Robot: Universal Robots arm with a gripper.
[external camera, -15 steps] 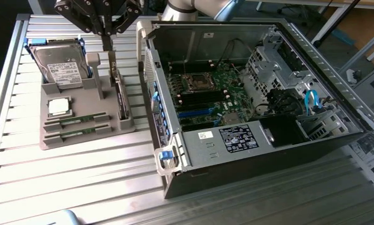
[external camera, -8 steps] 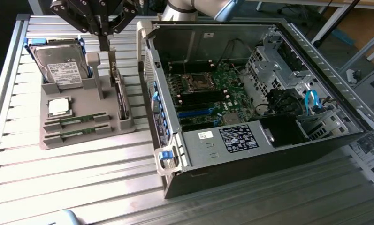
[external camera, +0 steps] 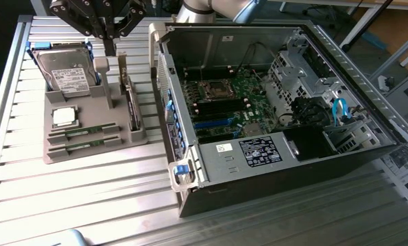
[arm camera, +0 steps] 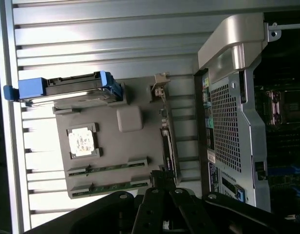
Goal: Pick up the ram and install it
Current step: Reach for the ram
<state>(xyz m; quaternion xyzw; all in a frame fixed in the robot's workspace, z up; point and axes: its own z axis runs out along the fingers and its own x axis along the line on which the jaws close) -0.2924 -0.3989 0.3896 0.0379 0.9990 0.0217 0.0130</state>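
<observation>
Lying flat in 2 parallel slots of the grey tray [external camera: 103,115] [arm camera: 121,148] are the ram sticks, both long, narrow and green with small pale and dark marks along their length. The first ram stick [external camera: 81,132] [arm camera: 111,168] sits just beside the square silver chip [external camera: 65,117] [arm camera: 83,142]. The second ram stick [external camera: 81,146] [arm camera: 111,186] sits next to it at the tray's outer edge. Neither is lifted or touched, and the 2 look alike.

The gripper [external camera: 110,50] [arm camera: 158,176] hangs from the arm over the far end of the tray, well apart from both sticks. It points straight down between the hard drive [external camera: 67,72] [arm camera: 74,92] and an upright card [external camera: 130,100] [arm camera: 167,146] that stands along the tray's side. Its fingers are pressed together with nothing between them.

The tray rests on a slatted metal table [external camera: 87,195]. An open computer case [external camera: 190,51] [arm camera: 233,122] lies on the exterior view's right of the tray, with its green main board exposed.
</observation>
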